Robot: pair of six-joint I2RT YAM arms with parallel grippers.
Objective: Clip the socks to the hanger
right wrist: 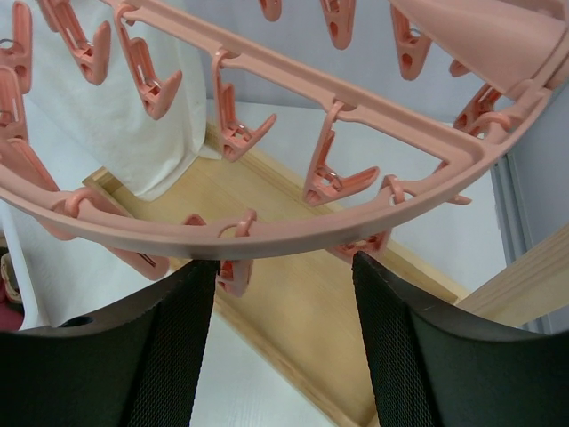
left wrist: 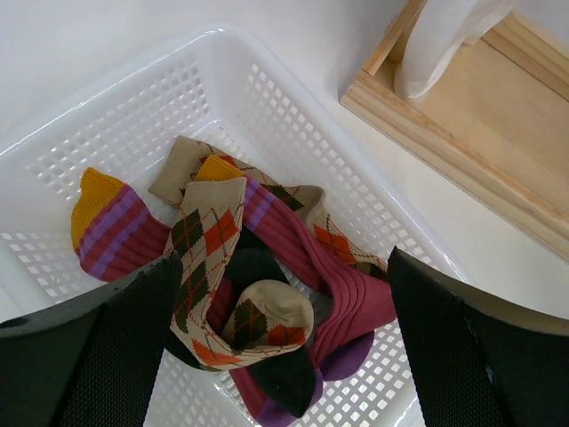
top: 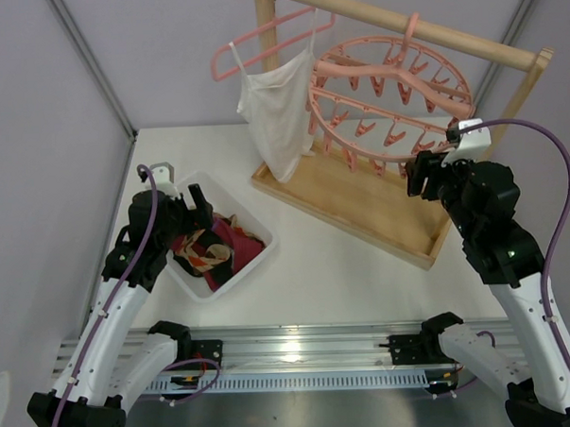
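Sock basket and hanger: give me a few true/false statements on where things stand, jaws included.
1. The socks lie piled in the white basket. True.
2. The left jaws are shut on a sock. False: they stand open above the pile and hold nothing.
3. A sock is clipped to the round pink hanger. False: the clips in view hang empty.
4. The right jaws are up at the hanger's outer ring, open. True.
5. The white camisole hangs from the round hanger. False: it hangs on the thin pink coat hanger beside it.
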